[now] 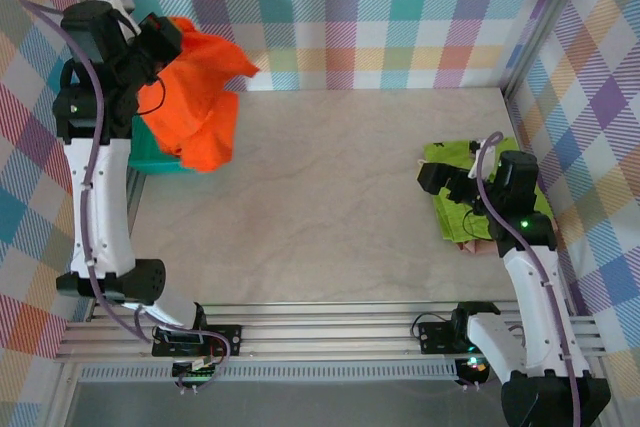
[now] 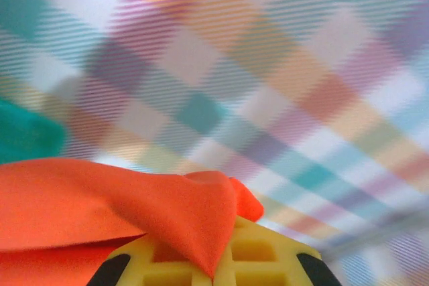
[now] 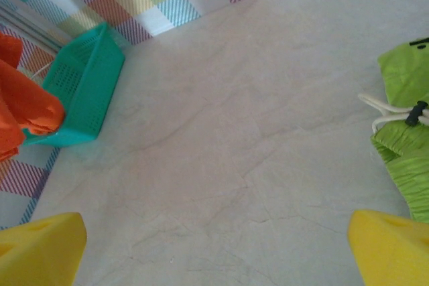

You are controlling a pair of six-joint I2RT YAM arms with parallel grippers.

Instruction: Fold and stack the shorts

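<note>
The bright orange shorts (image 1: 200,97) hang in the air at the far left, above the teal basket, with my left gripper (image 1: 160,39) shut on their upper edge. In the left wrist view the orange cloth (image 2: 100,199) drapes over my yellow fingers (image 2: 268,252). The lime green shorts (image 1: 480,197) lie folded at the right side of the table, and a dusty pink edge (image 1: 470,244) peeks out beneath them. My right gripper (image 1: 432,177) hovers at their left edge, open. In the right wrist view its open fingertips (image 3: 40,249) frame bare tabletop, and the green shorts (image 3: 402,98) with their white drawstring lie to the right.
The teal mesh basket (image 1: 150,157) stands at the table's far left edge, under the hanging orange shorts; the right wrist view shows the basket (image 3: 80,92) too. Checked walls enclose the back and sides. The marble tabletop (image 1: 330,197) stretches between the two arms.
</note>
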